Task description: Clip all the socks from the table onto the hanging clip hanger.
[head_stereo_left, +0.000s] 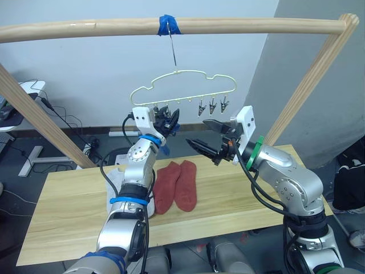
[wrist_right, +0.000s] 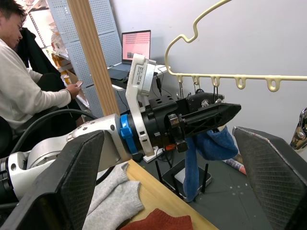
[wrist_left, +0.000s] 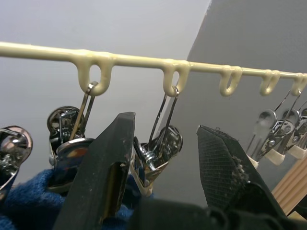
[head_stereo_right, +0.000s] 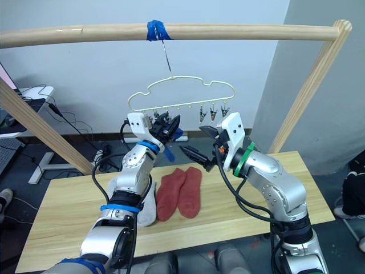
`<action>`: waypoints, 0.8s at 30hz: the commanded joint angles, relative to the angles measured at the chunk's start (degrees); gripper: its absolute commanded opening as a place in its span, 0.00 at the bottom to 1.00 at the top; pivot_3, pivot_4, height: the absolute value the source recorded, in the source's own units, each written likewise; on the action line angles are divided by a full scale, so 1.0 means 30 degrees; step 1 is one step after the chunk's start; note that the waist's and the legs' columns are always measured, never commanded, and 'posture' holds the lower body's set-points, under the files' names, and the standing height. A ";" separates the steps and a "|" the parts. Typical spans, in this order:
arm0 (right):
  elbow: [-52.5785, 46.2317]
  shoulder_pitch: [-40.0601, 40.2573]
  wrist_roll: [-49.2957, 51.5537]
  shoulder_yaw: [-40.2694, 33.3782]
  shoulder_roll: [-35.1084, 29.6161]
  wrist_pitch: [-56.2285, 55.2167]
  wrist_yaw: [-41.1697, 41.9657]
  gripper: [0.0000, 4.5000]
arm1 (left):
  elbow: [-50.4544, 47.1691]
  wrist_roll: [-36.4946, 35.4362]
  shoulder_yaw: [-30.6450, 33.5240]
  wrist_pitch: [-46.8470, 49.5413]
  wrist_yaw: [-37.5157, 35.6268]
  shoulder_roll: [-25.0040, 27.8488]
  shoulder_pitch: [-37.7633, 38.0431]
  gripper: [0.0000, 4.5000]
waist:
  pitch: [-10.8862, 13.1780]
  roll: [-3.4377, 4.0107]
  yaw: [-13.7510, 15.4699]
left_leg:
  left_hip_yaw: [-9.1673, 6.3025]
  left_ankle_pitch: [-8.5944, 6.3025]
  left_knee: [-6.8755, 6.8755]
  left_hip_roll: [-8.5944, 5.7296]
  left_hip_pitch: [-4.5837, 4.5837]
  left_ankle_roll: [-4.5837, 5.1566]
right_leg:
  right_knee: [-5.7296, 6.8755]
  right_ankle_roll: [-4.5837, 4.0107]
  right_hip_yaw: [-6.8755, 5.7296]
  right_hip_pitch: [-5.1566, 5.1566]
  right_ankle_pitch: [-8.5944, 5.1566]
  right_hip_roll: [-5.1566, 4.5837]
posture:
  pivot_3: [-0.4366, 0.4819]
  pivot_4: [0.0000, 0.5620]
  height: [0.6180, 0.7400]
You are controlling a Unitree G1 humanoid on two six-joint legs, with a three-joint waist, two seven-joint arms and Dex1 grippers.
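While left gripper at clip hanger

Wood, coated wire, bright metal and soft knit

The bench is pale planked wood with visible grain and a matt face; the round pole frame is smooth light wood, bound with blue tape. The clip hanger looks like wire in a smooth, glossy cream coating, its clips polished, mirror-bright metal. The rust red socks, the grey socks and the blue sock are soft, matt knit cloth. The left gripper has matt black fingers, one cross-hatched.
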 commanded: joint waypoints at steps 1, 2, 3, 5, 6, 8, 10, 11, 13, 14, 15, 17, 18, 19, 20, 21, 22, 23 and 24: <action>-0.0906 -0.0172 0.0112 0.0015 -0.0008 -0.0199 -0.0132 1.00 | 0.0124 -0.0236 0.0138 -0.0217 -0.0324 -0.0224 -0.0717 0.51 | 0.0000 0.0000 0.0001 | -0.0001 0.0000 0.0000 -0.0001 -0.0001 0.0000 | -0.0001 0.0000 -0.0001 0.0000 0.0000 0.0000 | 0.32 0.21 1.00; -0.0904 -0.0160 0.0097 0.0028 -0.0018 -0.0207 -0.0128 1.00 | 0.0233 -0.0226 0.0144 -0.0265 -0.0328 -0.0263 -0.0777 0.51 | 0.0000 0.0000 0.0000 | -0.0001 0.0000 0.0000 -0.0001 -0.0002 0.0000 | -0.0001 0.0000 -0.0001 0.0000 0.0000 0.0000 | 0.32 0.21 1.00; -0.0911 -0.0141 0.0107 0.0035 -0.0017 -0.0192 -0.0128 1.00 | 0.0329 -0.0274 0.0176 -0.0266 -0.0361 -0.0321 -0.0844 0.51 | 0.0000 0.0000 -0.0002 | 0.0000 0.0000 0.0000 -0.0002 -0.0003 0.0000 | -0.0002 0.0000 -0.0001 0.0000 0.0000 0.0000 | 0.32 0.21 1.00; -0.0917 -0.0131 0.0124 0.0024 -0.0028 -0.0174 -0.0123 1.00 | 0.0455 -0.0333 0.0211 -0.0250 -0.0459 -0.0417 -0.0953 0.51 | 0.0000 0.0000 -0.0012 | 0.0001 0.0000 0.0000 -0.0002 -0.0002 0.0001 | -0.0003 0.0000 0.0000 0.0000 0.0000 0.0000 | 0.32 0.21 1.00; -0.0922 -0.0126 0.0129 0.0024 -0.0023 -0.0167 -0.0128 1.00 | 0.0484 -0.0375 0.0226 -0.0221 -0.0519 -0.0450 -0.0978 0.51 | 0.0000 0.0000 -0.0017 | 0.0000 0.0000 -0.0002 -0.0001 -0.0003 0.0001 | -0.0003 0.0000 0.0000 0.0000 0.0000 0.0000 | 0.32 0.20 1.00; -0.0911 -0.0130 0.0105 0.0036 -0.0027 -0.0190 -0.0127 1.00 | 0.0537 -0.0370 0.0196 -0.0258 -0.0565 -0.0509 -0.1018 0.51 | 0.0000 0.0000 -0.0028 | -0.0001 0.0000 -0.0004 -0.0001 -0.0002 0.0001 | -0.0003 0.0001 -0.0001 -0.0001 -0.0001 0.0000 | 0.32 0.20 1.00; -0.0907 -0.0145 0.0104 0.0037 -0.0026 -0.0200 -0.0119 1.00 | 0.0634 -0.0355 0.0197 -0.0319 -0.0496 -0.0561 -0.1132 0.51 | 0.0000 0.0000 -0.0028 | 0.0000 0.0000 -0.0002 -0.0002 -0.0003 0.0000 | -0.0003 0.0001 -0.0001 -0.0001 -0.0001 0.0000 | 0.32 0.20 1.00; -0.0907 -0.0149 0.0107 0.0036 -0.0024 -0.0200 -0.0118 1.00 | 0.0663 -0.0356 0.0203 -0.0331 -0.0477 -0.0573 -0.1165 0.51 | 0.0000 0.0000 -0.0028 | -0.0001 0.0000 -0.0001 -0.0002 -0.0004 0.0000 | -0.0004 0.0001 0.0001 0.0000 -0.0001 0.0000 | 0.32 0.20 1.00; -0.0905 -0.0148 0.0097 0.0042 -0.0031 -0.0209 -0.0111 1.00 | 0.0722 -0.0363 0.0223 -0.0364 -0.0458 -0.0582 -0.1213 0.51 | 0.0000 0.0000 -0.0031 | 0.0000 0.0000 0.0000 -0.0002 -0.0004 0.0000 | -0.0004 0.0002 0.0001 -0.0001 -0.0001 0.0000 | 0.32 0.20 1.00; -0.0902 -0.0151 0.0100 0.0039 -0.0035 -0.0207 -0.0107 1.00 | 0.0771 -0.0383 0.0250 -0.0389 -0.0444 -0.0594 -0.1252 0.51 | 0.0000 0.0000 -0.0031 | -0.0001 0.0000 -0.0001 -0.0002 -0.0003 0.0000 | -0.0004 0.0001 0.0000 0.0000 -0.0001 0.0000 | 0.32 0.20 1.00; -0.0900 -0.0154 0.0102 0.0037 -0.0037 -0.0205 -0.0104 1.00 | 0.0813 -0.0399 0.0270 -0.0411 -0.0435 -0.0603 -0.1282 0.51 | 0.0000 0.0000 -0.0032 | -0.0001 0.0000 -0.0002 -0.0002 -0.0003 0.0000 | -0.0004 0.0002 -0.0001 -0.0001 -0.0001 0.0000 | 0.32 0.20 1.00; -0.0891 -0.0172 0.0101 0.0041 -0.0057 -0.0194 -0.0087 1.00 | 0.0886 -0.0407 0.0287 -0.0435 -0.0464 -0.0601 -0.1306 0.51 | 0.0000 0.0000 -0.0032 | -0.0001 0.0000 -0.0003 -0.0002 -0.0004 0.0000 | -0.0004 0.0002 -0.0001 -0.0001 -0.0001 0.0000 | 0.32 0.20 1.00; -0.0888 -0.0179 0.0105 0.0037 -0.0061 -0.0189 -0.0083 1.00 | 0.0913 -0.0396 0.0306 -0.0452 -0.0474 -0.0601 -0.1311 0.51 | 0.0000 0.0000 -0.0032 | -0.0001 0.0000 -0.0003 -0.0002 -0.0004 0.0000 | -0.0005 0.0002 -0.0001 -0.0001 -0.0001 0.0000 | 0.32 0.20 1.00; -0.0887 -0.0181 0.0097 0.0040 -0.0074 -0.0194 -0.0072 1.00 | 0.0951 -0.0335 0.0294 -0.0475 -0.0485 -0.0582 -0.1312 0.51 | 0.0000 0.0000 -0.0031 | -0.0001 0.0000 -0.0003 -0.0003 -0.0005 0.0000 | -0.0006 0.0002 -0.0001 -0.0001 -0.0001 0.0000 | 0.32 0.20 1.00; -0.0886 -0.0186 0.0098 0.0038 -0.0077 -0.0190 -0.0072 1.00 | 0.0965 -0.0330 0.0316 -0.0478 -0.0497 -0.0581 -0.1304 0.51 | 0.0000 0.0000 -0.0032 | -0.0001 0.0000 -0.0002 -0.0002 -0.0005 0.0001 | -0.0007 0.0002 0.0000 -0.0001 -0.0001 0.0000 | 0.32 0.20 1.00; -0.0886 -0.0189 0.0098 0.0038 -0.0079 -0.0188 -0.0072 1.00 | 0.0972 -0.0328 0.0332 -0.0477 -0.0510 -0.0583 -0.1299 0.43 | 0.0000 0.0000 -0.0032 | -0.0001 0.0000 -0.0003 -0.0002 -0.0005 0.0000 | -0.0007 0.0002 0.0000 -0.0001 -0.0001 0.0000 | 0.32 0.20 1.00; -0.0883 -0.0195 0.0098 0.0042 -0.0079 -0.0188 -0.0069 1.00 | 0.0975 -0.0329 0.0343 -0.0466 -0.0526 -0.0581 -0.1293 0.38 | 0.0000 0.0000 -0.0032 | -0.0001 0.0000 -0.0003 -0.0002 -0.0005 0.0000 | -0.0007 0.0002 -0.0001 -0.0001 -0.0001 0.0000 | 0.32 0.20 1.00; -0.0881 -0.0199 0.0100 0.0044 -0.0078 -0.0186 -0.0067 1.00 | 0.0974 -0.0334 0.0354 -0.0457 -0.0538 -0.0582 -0.1290 0.32 | 0.0000 0.0000 -0.0032 | -0.0001 0.0000 -0.0003 -0.0002 -0.0004 0.0000 | -0.0006 0.0002 -0.0002 0.0000 -0.0001 0.0000 | 0.32 0.20 1.00; -0.0880 -0.0201 0.0100 0.0046 -0.0078 -0.0187 -0.0065 1.00 | 0.0976 -0.0330 0.0357 -0.0453 -0.0545 -0.0581 -0.1289 0.25 | 0.0000 0.0000 -0.0032 | -0.0001 0.0000 -0.0003 -0.0002 -0.0005 0.0000 | -0.0006 0.0003 -0.0001 -0.0001 -0.0001 0.0000 | 0.32 0.20 1.00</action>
